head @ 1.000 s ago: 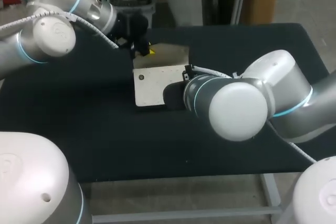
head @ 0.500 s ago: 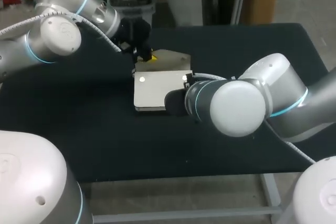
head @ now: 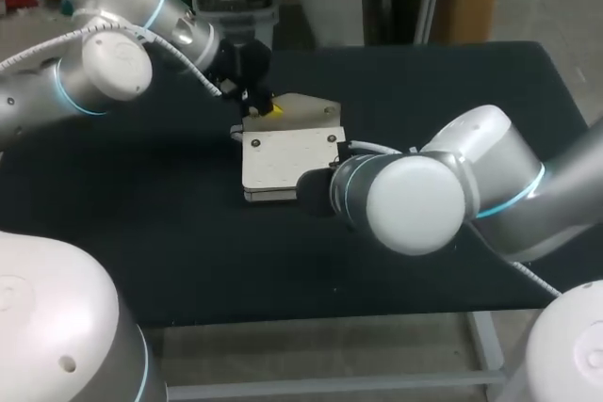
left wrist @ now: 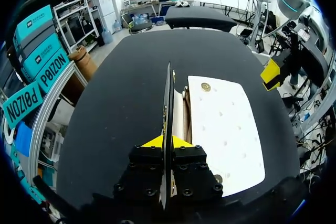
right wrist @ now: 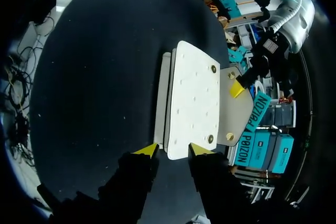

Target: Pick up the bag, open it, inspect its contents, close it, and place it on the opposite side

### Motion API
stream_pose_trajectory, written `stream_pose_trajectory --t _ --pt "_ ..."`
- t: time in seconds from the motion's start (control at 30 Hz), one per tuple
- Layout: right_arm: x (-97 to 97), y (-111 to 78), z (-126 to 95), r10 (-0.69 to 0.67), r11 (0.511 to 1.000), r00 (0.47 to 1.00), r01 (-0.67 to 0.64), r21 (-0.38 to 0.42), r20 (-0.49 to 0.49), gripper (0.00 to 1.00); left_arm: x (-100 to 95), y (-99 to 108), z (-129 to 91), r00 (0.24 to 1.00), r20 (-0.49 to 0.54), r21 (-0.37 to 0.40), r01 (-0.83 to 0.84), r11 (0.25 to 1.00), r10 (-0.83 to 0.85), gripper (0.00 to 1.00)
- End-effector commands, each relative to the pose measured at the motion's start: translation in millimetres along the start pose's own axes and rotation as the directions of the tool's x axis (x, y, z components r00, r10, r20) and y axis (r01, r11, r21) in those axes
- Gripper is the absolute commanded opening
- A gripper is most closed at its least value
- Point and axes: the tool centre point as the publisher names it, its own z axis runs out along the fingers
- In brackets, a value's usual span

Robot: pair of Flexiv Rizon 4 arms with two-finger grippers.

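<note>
The bag (head: 287, 162), a flat white rectangle with a dimpled face and metal studs (head: 254, 144), lies mid-frame on the matte black tabletop (head: 170, 233). The left jaws narrowly pinch its thin flap (left wrist: 168, 98), and the right jaws sit part open at the body's near edge. This looks like the opening step. Next, swing the flap clear to inspect inside.

— What carries everything?
— A table (head: 443, 261) with a black top; it runs on well ahead of the right gripper (right wrist: 170, 149).
— And on it?
— One white bag (head: 283, 162), lying flat, its near end just ahead of that gripper; its flap (left wrist: 168, 98) stands on edge, pinched in the left gripper (left wrist: 167, 141), just beside the white face.
</note>
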Motion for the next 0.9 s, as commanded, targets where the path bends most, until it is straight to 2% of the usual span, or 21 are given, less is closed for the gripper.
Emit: stream_pose_trajectory --t 0.03,0.53,0.9 --pt "6.9 3.9 14.6 -0.005 1.000 0.999 0.005 0.001 0.036 0.37 -7.2 -0.5 7.6 1.000 -0.024 -0.011 -0.002 1.000 0.002 0.00" --pt "5.3 0.5 37.7 -0.021 0.998 0.999 0.019 0.055 0.041 0.45 -15.6 7.7 19.2 0.996 -0.086 -0.008 0.006 1.000 -0.007 0.00" --pt "-2.4 -1.1 55.4 -0.016 0.997 0.999 0.013 0.071 0.049 0.44 -18.1 11.2 25.9 0.993 -0.117 -0.015 0.008 1.000 -0.010 0.00"
